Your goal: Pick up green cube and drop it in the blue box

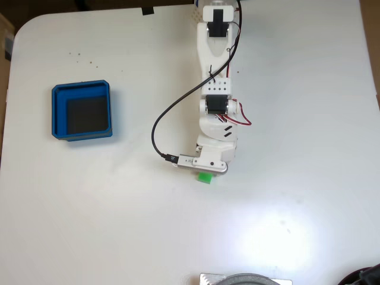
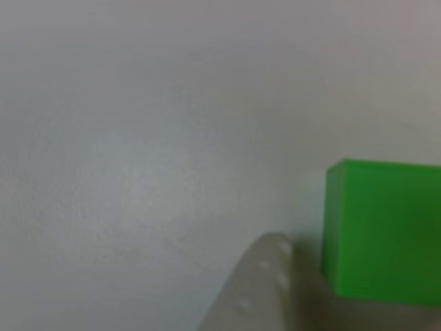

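Down over the white table (image 1: 297, 119), arm (image 1: 215, 89) stretched from top centre of the fixed view toward the middle. Green cube (image 1: 205, 177) poking out just below the wrist housing, a shade right of frame centre, resting on the bare tabletop. Gripper (image 1: 205, 173) right on top of it, fingertips hidden under the arm's own body there. Closer in, in the other view: green cube (image 2: 382, 231) big at lower right, one pale fingertip (image 2: 265, 289) rising at bottom centre, just beside the cube's left face, a thin gap seemingly between. Opposite finger out of frame, so spread or pinching, cannot tell. Blue box (image 1: 57, 113) waiting well apart at middle left of the fixed view, dark floor bare. As for the cube: tiny, plain flat faces, likely stiff and very light, probably a bit slick, so prone to skidding or twisting if nudged off-centre. Best hold: two opposite flat sides, squarely, low and centred, never corner to corner.
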Available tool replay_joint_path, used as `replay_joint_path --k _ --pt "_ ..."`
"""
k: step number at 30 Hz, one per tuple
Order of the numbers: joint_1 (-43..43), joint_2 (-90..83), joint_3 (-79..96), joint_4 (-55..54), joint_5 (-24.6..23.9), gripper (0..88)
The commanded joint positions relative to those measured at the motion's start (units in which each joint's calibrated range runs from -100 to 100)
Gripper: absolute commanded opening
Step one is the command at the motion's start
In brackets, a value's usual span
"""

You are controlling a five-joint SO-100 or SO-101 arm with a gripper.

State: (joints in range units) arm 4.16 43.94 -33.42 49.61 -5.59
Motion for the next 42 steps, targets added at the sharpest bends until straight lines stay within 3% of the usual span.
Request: replay_joint_path --k 1,12,19,42 --pt "0.3 -1.1 -3.7 -1.6 -0.1 36.5" --pt "0.2 -1.0 -3.7 -1.7 -0.1 36.5" --pt "0.5 1.2 -3.4 -7.3 0.0 36.5" --pt "0.6 1.0 -3.1 -6.7 -0.1 34.7"
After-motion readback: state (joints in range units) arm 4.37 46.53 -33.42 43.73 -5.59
